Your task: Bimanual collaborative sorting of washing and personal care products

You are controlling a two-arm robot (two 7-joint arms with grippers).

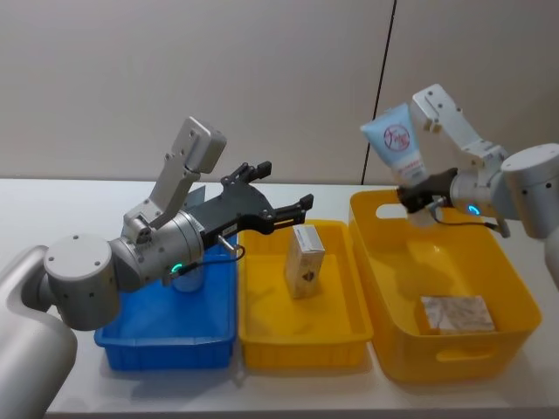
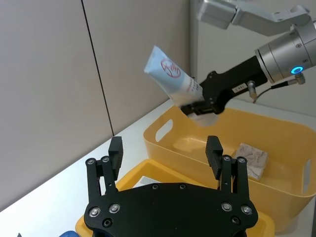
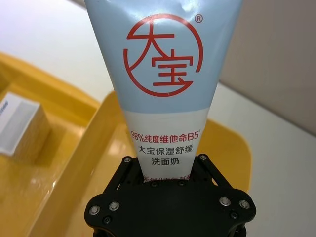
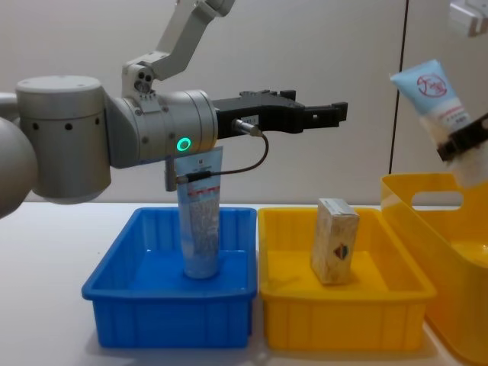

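While pinched near its cap end by the right gripper [image 1: 417, 194], wide tube [image 1: 395, 140] raised over the basket [image 1: 498, 262] — probably being placed inside for sorting. Box [image 1: 305, 260] upright in yellow tray [image 1: 262, 340], narrower tube [image 4: 200, 221] standing in blue tray [image 4: 122, 305]. Left gripper [image 1: 284, 212] spread, empty — seemingly idle.

Left gripper [image 1: 281, 194] at frame centre, fingers spread, empty. Right gripper [image 1: 417, 196] at upper right, fingers clamped.
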